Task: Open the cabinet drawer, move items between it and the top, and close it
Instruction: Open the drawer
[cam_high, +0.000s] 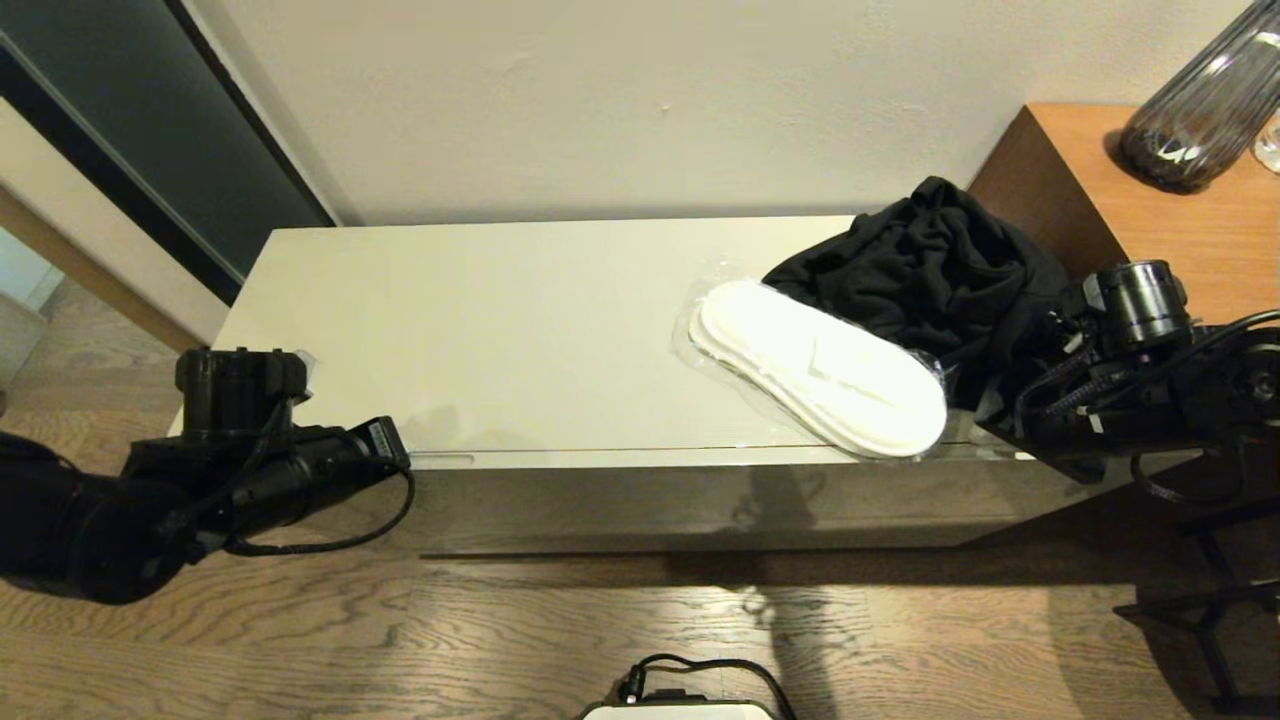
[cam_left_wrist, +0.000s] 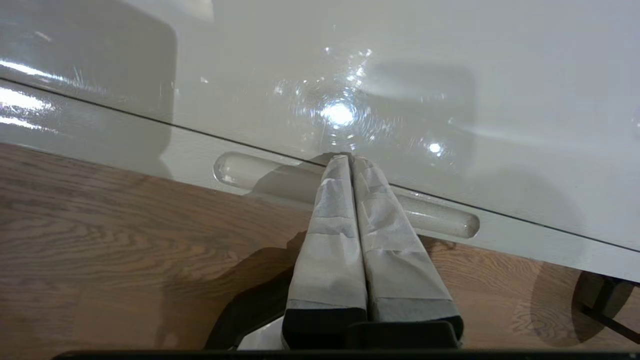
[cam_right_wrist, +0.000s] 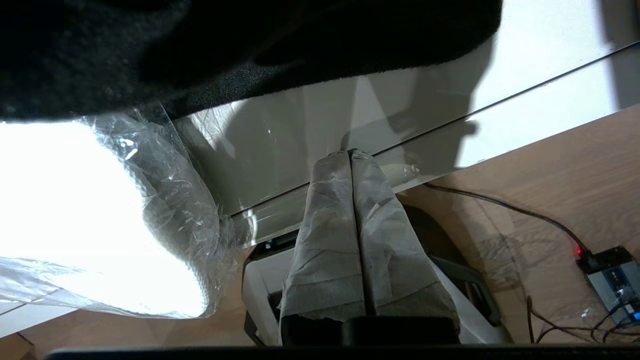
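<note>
Drawer, glossy beige, long and shallow (cam_left_wrist: 100, 135), sits closed under the glossy cream cabinet top (cam_high: 480, 330). Left gripper (cam_left_wrist: 348, 159) and right gripper (cam_right_wrist: 351, 152), fingers pressed together, each tip at the top seam by a handle notch (cam_left_wrist: 345, 195). Plastic-wrapped flat white slippers (cam_high: 820, 365) and crumpled black cloth garment (cam_high: 920, 265) lie touching on the top's right end.

On the top (cam_high: 480, 330), toward its right end, we see the wrapped slippers (cam_high: 820, 368) reaching the front edge, with the garment (cam_high: 925, 265) behind them at the right edge.
</note>
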